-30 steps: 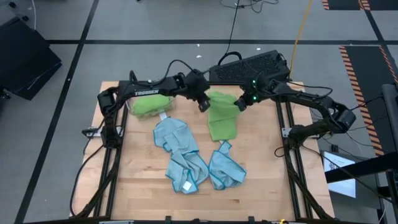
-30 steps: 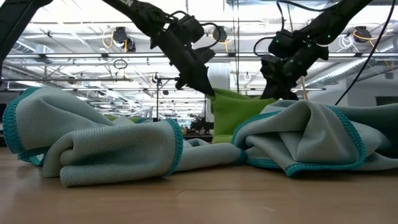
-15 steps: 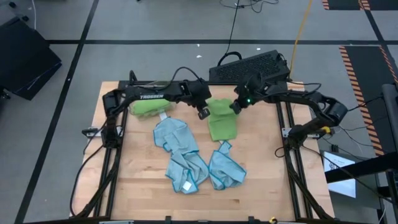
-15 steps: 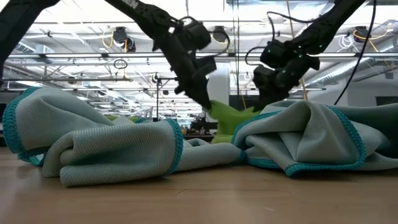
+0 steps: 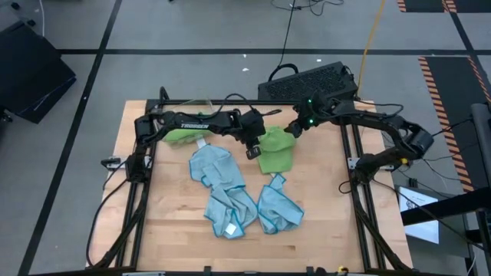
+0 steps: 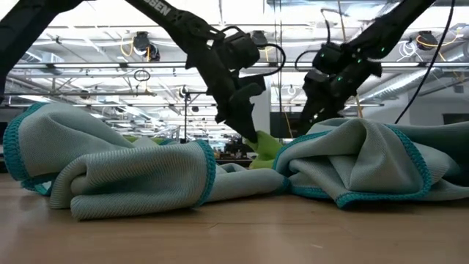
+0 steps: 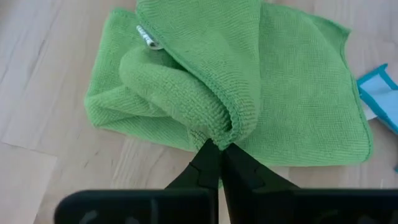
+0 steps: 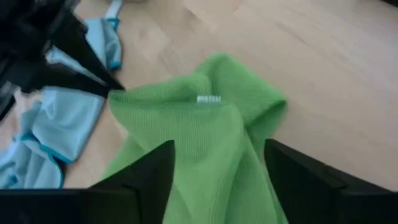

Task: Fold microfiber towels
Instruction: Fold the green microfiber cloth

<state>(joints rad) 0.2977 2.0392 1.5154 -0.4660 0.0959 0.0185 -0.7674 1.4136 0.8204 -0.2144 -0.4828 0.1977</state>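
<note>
Task partway, by the look of it. One lime green towel [image 5: 275,152] sits at frame centre in the high view, doubled over but lumpy, so its fold isn't finished. A second green towel [image 5: 179,133] lies bunched at upper left of the table [image 5: 322,230], under the left arm; can't tell if it's folded. Light blue towels [image 5: 230,195] lie crumpled lower centre, untouched: prob. three, hard to count. So most of the folding is left.

Left gripper [image 5: 251,150] sits at the centre towel's left edge, fingers together, clamped on a bunched fold of that cloth. Right gripper [image 5: 294,129] is at the towel's upper right, fingers apart, nothing in them, cloth lying below.

What differs btw views:
- Left wrist view shows the pinch itself: fingertips [image 7: 219,155] nipping the rolled green hem, white tag [image 7: 146,36] near the top. High view can't resolve that.
- Right wrist view shows the wide gap btw its fingers [image 8: 144,176] and the tag [image 8: 208,99] on the top layer.
- Low view hides almost all of the green cloth behind the blue heaps [image 6: 132,172]; only a sliver [image 6: 265,147] shows, but it confirms both grippers are low over the table.
</note>
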